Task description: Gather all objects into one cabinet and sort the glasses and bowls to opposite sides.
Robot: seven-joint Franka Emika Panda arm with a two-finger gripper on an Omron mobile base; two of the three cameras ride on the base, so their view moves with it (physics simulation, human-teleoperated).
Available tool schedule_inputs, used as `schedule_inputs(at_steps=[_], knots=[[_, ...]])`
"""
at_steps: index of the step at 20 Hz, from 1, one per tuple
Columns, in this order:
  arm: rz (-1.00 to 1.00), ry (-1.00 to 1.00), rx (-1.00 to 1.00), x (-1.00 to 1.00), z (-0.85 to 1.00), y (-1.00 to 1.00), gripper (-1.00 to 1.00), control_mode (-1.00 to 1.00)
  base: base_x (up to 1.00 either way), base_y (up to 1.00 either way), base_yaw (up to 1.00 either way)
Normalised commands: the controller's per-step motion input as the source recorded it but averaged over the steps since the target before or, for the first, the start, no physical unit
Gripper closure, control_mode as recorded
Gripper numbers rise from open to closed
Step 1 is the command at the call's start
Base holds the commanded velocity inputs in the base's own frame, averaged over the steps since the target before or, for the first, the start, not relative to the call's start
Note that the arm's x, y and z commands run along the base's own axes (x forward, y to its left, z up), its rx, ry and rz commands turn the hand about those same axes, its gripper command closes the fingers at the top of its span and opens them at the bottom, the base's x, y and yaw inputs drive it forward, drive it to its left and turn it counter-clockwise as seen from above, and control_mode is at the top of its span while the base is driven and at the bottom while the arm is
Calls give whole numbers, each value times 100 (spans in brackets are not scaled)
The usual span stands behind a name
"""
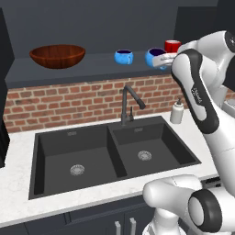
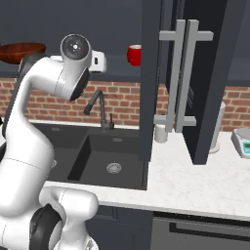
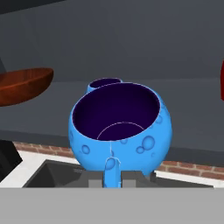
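My gripper (image 3: 112,176) is shut on the handle of a small glossy blue mug (image 3: 120,127), which stays upright at the front edge of the dark cabinet shelf (image 1: 96,64). From the left base view, the same mug (image 1: 154,57) sits beside the gripper (image 1: 162,60). A second blue mug (image 1: 124,57) stands on the shelf just to the left; its rim (image 3: 104,82) peeks out behind the held one. The wide brown wooden bowl (image 1: 57,56) rests at the shelf's left end. The red cup (image 1: 172,46) stands on the shelf behind and to the right of my hand.
Below the shelf run a brick wall, a dark double sink (image 1: 114,156) with a faucet (image 1: 131,103), and a soap bottle (image 1: 177,111). An open cabinet door (image 2: 195,83) hangs at the right, with a paper-towel stand (image 2: 218,127) and a scale (image 2: 242,141) beyond.
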Motion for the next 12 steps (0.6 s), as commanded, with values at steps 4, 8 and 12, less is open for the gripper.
schedule_inputs(at_steps=[4, 8, 12], knots=[[-2, 0, 0, 39, 0, 0, 100, -100, 0, 0, 0], [-3, 0, 0, 32, 0, 0, 100, -100, 0, 0, 0], [-2, 0, 0, 26, 0, 0, 100, -100, 0, 0, 0]])
